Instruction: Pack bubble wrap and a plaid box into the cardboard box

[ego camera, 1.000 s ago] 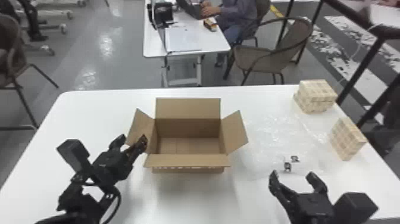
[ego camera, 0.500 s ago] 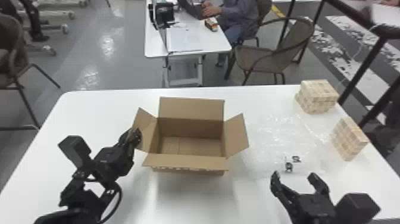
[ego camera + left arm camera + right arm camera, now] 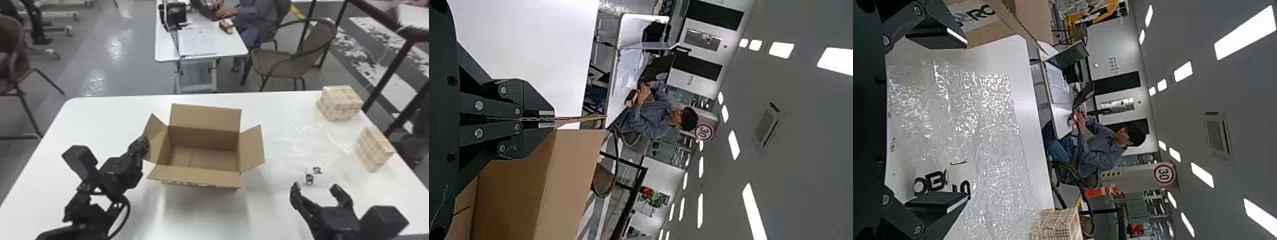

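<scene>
On the white rectangular bench (image 3: pixel 102 118), the open brown cardboard box (image 3: pixel 198 177) waits. At its 3 o'clock spreads the clear bubble wrap (image 3: pixel 297 150); beyond sit two tan plaid boxes (image 3: pixel 341 102) (image 3: pixel 373 148), at 2 and 3. My left fingers (image 3: pixel 536 137) clamp the 9 o'clock flap (image 3: pixel 156 138); I should brace it gently, without dragging. My right fingers (image 3: pixel 297 193), parted at 4, should gather a generous fold of wrap first.
</scene>
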{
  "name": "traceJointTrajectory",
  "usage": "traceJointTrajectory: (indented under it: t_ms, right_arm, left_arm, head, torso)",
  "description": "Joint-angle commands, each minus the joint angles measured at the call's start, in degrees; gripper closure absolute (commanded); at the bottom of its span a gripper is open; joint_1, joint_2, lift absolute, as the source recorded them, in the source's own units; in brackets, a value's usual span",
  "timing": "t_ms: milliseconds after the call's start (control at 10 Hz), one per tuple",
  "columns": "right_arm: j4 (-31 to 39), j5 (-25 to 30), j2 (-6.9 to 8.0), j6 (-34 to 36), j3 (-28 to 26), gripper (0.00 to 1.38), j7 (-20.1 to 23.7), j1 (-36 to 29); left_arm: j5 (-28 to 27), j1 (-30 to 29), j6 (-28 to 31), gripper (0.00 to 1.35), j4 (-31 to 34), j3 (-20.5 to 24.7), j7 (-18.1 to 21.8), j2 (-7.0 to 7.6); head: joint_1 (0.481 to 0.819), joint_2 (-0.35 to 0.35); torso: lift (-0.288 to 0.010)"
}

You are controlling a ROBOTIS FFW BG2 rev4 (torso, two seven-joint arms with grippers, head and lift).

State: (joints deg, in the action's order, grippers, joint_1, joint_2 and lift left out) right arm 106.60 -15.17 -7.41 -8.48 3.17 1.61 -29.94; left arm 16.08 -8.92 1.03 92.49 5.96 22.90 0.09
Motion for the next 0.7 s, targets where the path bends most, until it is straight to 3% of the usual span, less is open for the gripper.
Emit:
traceJointTrajectory:
  t_ms: [0, 200, 300, 400, 600]
  right_arm:
    - [1.33, 0.14, 0.02, 0.83, -0.97, 0.21, -0.38, 0.06]
    - [5.81, -4.08, -0.15, 11.29, -3.52, 0.21, -1.26, 2.08]
    - [8.27, -1.27, -0.15, 15.95, -4.31, 0.21, -2.14, 4.54]
    - [11.53, 0.23, 0.11, 25.44, -5.19, 0.21, -4.42, 8.15]
    - [11.17, -3.29, 0.37, 39.33, -7.04, 0.21, -4.33, 16.67]
  left_arm:
    - [-0.17, -0.4, -0.5, 1.19, 0.14, -0.51, -1.01, -0.24]
    - [-0.26, -0.4, -0.76, 1.19, 0.23, -1.04, -1.8, -0.24]
    - [-0.08, -0.31, -0.94, 1.19, 0.23, -1.39, -1.8, -0.24]
    - [0.1, -0.4, -1.11, 1.19, 0.23, -1.66, -2.07, -0.24]
    - [0.36, -0.22, -1.03, 1.19, 0.23, -2.27, -2.42, -0.24]
  head:
    - [0.695, -0.014]
    - [0.695, -0.031]
    - [0.695, -0.037]
    - [0.695, -0.047]
    - [0.695, -0.063]
  torso:
    - [-0.095]
    - [-0.095]
    - [-0.095]
    - [-0.095]
    - [-0.095]
